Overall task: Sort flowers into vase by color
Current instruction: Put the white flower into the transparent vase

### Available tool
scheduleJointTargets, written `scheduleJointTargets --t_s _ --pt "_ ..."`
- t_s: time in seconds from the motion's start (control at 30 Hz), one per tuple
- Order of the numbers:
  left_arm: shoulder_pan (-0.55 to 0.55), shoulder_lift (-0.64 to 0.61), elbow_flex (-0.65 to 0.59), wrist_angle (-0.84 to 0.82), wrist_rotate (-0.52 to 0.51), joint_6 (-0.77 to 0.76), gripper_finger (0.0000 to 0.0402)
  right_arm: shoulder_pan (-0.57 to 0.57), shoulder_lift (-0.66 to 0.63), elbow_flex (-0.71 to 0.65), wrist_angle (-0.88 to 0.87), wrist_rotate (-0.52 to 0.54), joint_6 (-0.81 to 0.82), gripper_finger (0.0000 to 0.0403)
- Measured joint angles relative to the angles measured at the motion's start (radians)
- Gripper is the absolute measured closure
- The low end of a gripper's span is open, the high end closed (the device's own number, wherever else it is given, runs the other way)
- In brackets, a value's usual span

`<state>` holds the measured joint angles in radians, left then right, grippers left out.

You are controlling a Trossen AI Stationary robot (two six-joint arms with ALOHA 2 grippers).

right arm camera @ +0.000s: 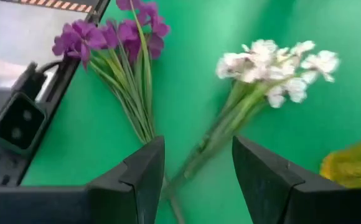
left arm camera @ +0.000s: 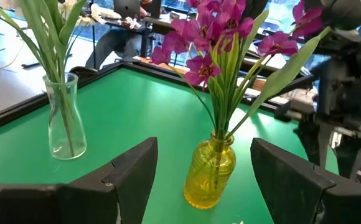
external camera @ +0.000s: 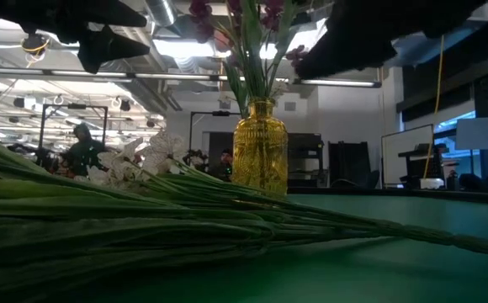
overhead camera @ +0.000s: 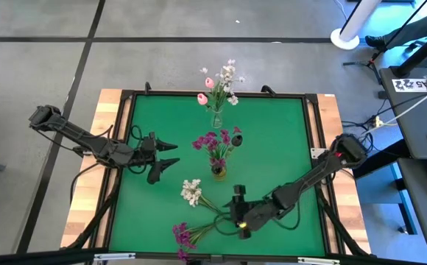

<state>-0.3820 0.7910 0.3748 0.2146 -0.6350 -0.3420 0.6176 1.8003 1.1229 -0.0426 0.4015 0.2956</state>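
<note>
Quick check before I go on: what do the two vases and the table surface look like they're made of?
Yellow vase: looks like amber-tinted glass, ribbed and glossy; stems show through it. Clear vase: plain transparent glass or perhaps clear plastic, smooth, stems visible inside. Green table surface: a matte, even mat, possibly felt or rubber; the look leaves that open.

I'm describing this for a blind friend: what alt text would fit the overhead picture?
Two dark robot arms reach over a green table; the right end effector hovers open above white flowers and purple flowers lying flat. A yellow vase holds purple blooms; a clear vase holds pink and white ones.
</note>
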Motion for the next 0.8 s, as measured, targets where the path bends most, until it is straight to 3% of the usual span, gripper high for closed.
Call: scheduleJointTargets --t_s 0.37,0.8 --pt "0.0 0.0 0.0 -0.009 -0.001 0.0 0.0148 -0.062 0.104 0.053 -0.071 0.031 0.219 0.0214" --pt "0.0 0.0 0.0 -0.015 -0.002 0.0 0.0148 -0.088 0.204 0.054 0.024 -0.109 0.303 0.0213"
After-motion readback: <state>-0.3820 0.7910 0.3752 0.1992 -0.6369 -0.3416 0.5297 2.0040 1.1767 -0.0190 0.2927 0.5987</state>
